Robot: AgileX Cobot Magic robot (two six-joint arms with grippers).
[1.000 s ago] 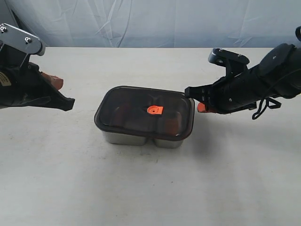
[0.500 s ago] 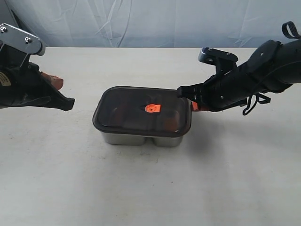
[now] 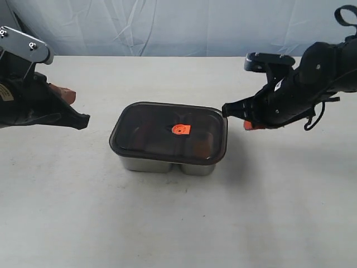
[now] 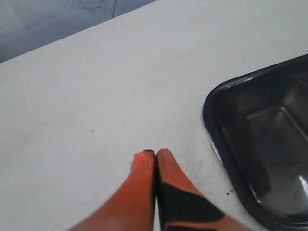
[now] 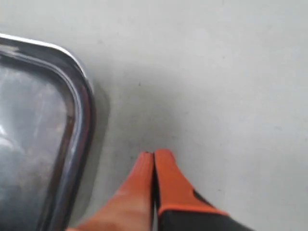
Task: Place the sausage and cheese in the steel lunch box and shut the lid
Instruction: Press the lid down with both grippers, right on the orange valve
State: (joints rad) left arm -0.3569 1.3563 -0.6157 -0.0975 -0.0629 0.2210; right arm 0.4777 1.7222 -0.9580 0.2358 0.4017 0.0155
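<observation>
The steel lunch box [image 3: 144, 164] stands in the middle of the desk [image 3: 178, 223] with the dark lid [image 3: 148, 125] lying flat on it, its orange valve [image 3: 181, 129] facing up at the centre. What lies under the smoky lid is too dim to make out. In the exterior view the right claw [image 5: 153, 154] is at 3 o'clock from the box, just beside the lid's short edge but not touching it. Its two orange fingers are pressed together with nothing between them. The left claw [image 4: 155, 153] is at 9 o'clock, well apart from the box, fingers likewise pressed together and empty. The desk is pale and off-white with a few small specks, and a wrinkled light cloth [image 3: 184, 28] hangs behind it at 12 o'clock. The right arm reaches in from the 3 o'clock edge and slopes down toward the box, tip low over the desk. The left arm enters from the 9 o'clock edge, its claw pointing toward the box.
</observation>
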